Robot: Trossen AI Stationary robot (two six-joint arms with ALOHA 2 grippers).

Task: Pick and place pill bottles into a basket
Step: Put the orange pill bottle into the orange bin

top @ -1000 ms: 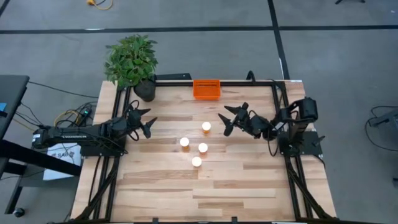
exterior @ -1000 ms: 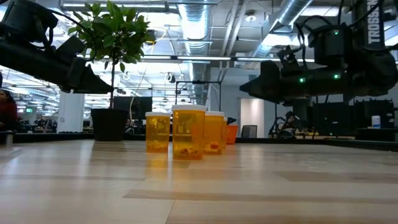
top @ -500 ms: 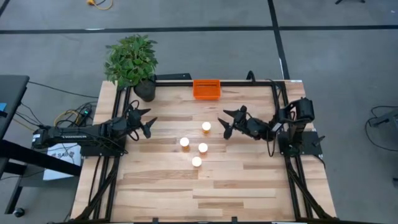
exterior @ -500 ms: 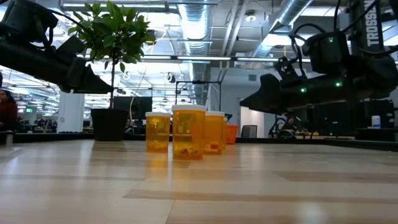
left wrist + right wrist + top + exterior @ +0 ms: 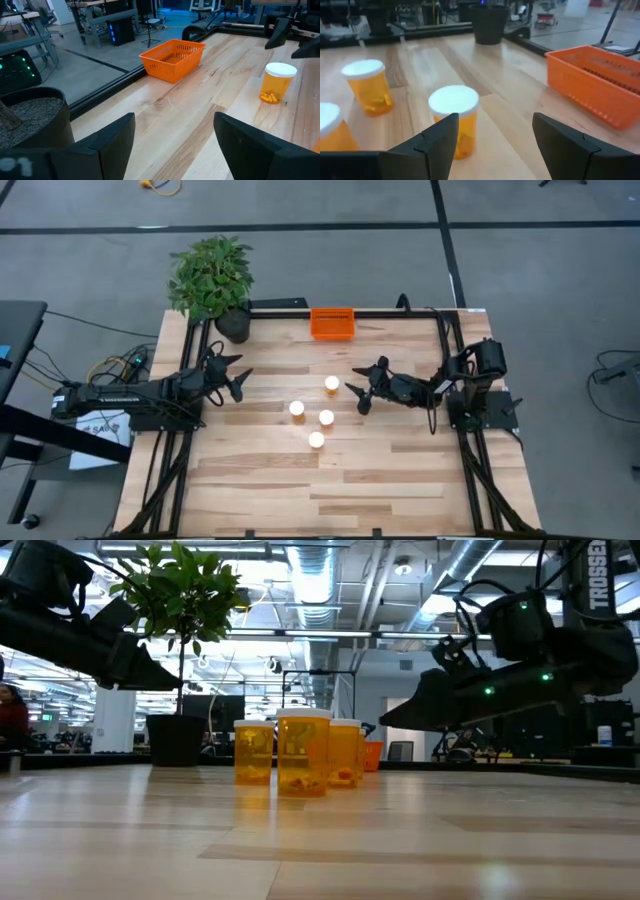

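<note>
Four pill bottles (image 5: 316,413) stand upright on the wooden table (image 5: 260,480), clustered near its middle. Each has a white cap and an orange body. In the high view, the cluster consists of one bottle nearest the right gripper, one toward the left arm, one between them, and one nearest the front edge. All four bottles are apart from each other.

The basket (image 5: 332,323) is an orange rectangular tray. It sits at the far edge of the table, against the dark frame rail, well apart from the bottles. No bottle lies in it.

The right gripper (image 5: 357,390) is positioned just beside the bottle nearest it, on that bottle's right side. Its jaws are spread apart and hold nothing. In the right wrist view, the closest bottle (image 5: 454,120) stands partly hidden behind the tip of the left finger, ahead of it and not in contact. Two further bottles and the basket (image 5: 600,90) are visible beyond it.

The left gripper (image 5: 236,376) waits near the left side of the table, well apart from the bottles. Its jaws are also spread apart and empty. The left wrist view shows the basket (image 5: 172,59) and one bottle (image 5: 278,83) ahead.

A potted plant (image 5: 212,278) stands at the far left corner of the table.
</note>
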